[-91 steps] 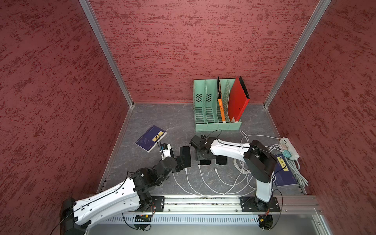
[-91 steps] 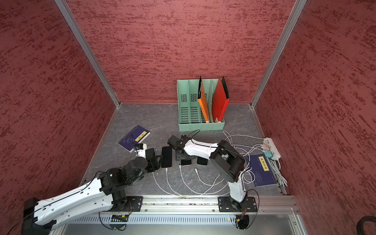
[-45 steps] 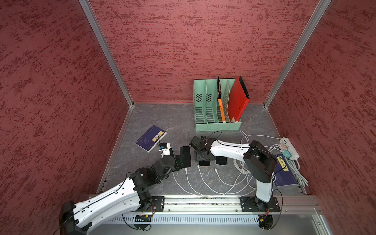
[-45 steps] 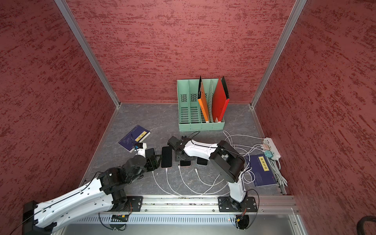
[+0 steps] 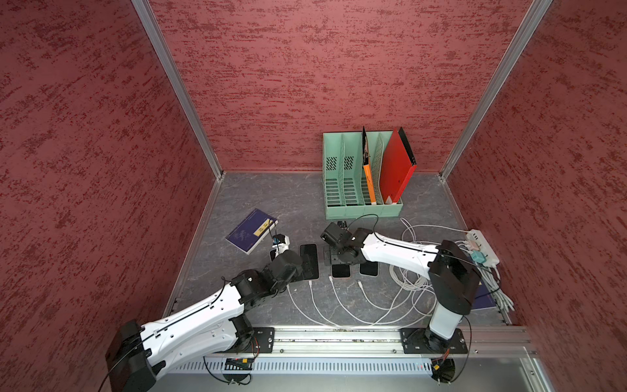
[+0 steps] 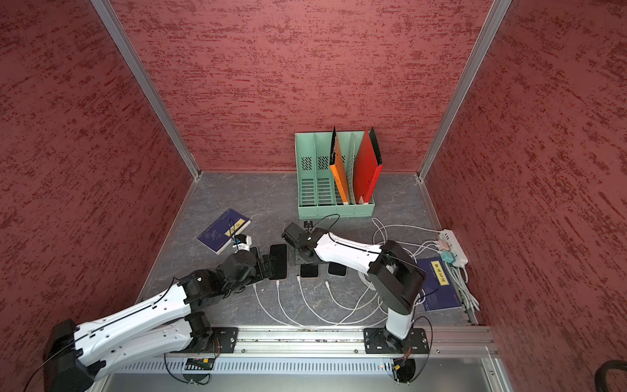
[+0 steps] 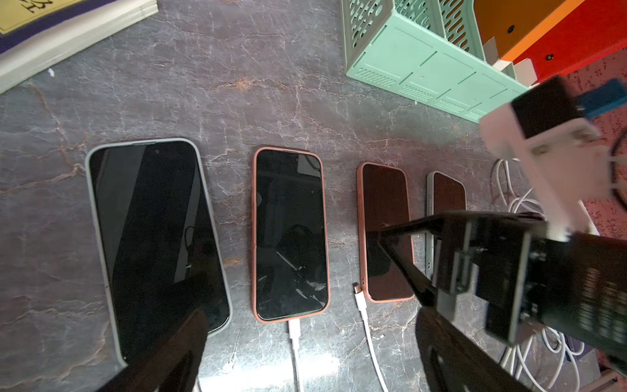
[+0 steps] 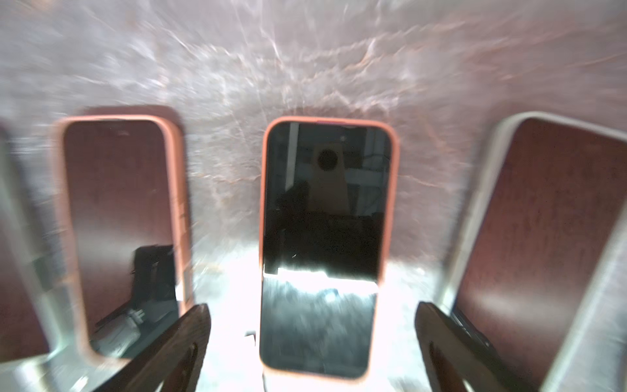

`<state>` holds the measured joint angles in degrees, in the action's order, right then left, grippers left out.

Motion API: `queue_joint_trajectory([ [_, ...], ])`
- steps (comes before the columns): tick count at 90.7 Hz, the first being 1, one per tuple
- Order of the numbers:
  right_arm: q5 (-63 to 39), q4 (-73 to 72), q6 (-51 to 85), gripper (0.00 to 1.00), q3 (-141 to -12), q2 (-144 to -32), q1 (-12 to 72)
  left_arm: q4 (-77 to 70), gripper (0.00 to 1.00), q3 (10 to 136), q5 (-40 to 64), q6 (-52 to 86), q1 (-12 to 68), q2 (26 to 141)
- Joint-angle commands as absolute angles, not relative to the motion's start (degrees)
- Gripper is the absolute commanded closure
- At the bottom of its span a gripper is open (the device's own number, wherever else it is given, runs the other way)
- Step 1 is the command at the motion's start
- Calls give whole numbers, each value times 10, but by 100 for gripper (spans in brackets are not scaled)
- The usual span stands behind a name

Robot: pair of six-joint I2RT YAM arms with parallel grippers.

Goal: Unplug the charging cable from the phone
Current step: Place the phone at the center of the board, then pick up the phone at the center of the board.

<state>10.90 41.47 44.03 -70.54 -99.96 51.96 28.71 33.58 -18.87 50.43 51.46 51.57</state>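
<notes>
One orange folder (image 5: pixel 368 181) and one red folder (image 5: pixel 395 169) lean inside the green rack (image 5: pixel 359 212).

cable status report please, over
Left tool open, right tool open, both empty. Loose cable beside pink phone below right tool. Neighbouring phone: white cable plugged in. Nothing in the way.

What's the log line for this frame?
left end effector: open, above plugged-in pink phone | right end effector: open, over unplugged pink phone | loose cable end: on table beside it
</notes>
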Motion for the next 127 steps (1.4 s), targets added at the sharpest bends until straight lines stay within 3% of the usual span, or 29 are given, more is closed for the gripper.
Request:
queue_joint_trajectory([
  [1,139,419,441,2,-690,-940,518,301,5,364,-188,489,511,536],
  [7,145,424,447,2,-679,-915,518,297,8,368,-185,487,510,550],
  [18,144,424,462,2,-656,-883,518,287,0,369,-179,487,511,563],
  [27,139,415,470,2,-636,-864,517,290,0,378,-182,487,506,580],
  [30,137,409,473,2,-628,-856,516,299,6,385,-186,489,505,587],
  [35,132,403,478,2,-619,-848,514,314,28,402,-192,488,503,603],
  [39,129,400,479,2,-615,-845,512,329,31,415,-199,490,503,618],
  [42,128,399,479,2,-613,-844,512,338,27,422,-203,494,503,628],
  [46,126,397,479,2,-612,-844,512,341,4,428,-203,493,503,638],
  [49,125,396,479,2,-610,-843,512,339,0,430,-200,488,502,644],
  [77,123,390,481,2,-602,-818,511,295,0,441,-163,449,483,691],
  [103,131,385,501,2,-567,-782,507,365,0,554,-167,467,469,859],
  [127,130,385,508,2,-534,-745,495,397,0,581,-171,494,470,934],
])
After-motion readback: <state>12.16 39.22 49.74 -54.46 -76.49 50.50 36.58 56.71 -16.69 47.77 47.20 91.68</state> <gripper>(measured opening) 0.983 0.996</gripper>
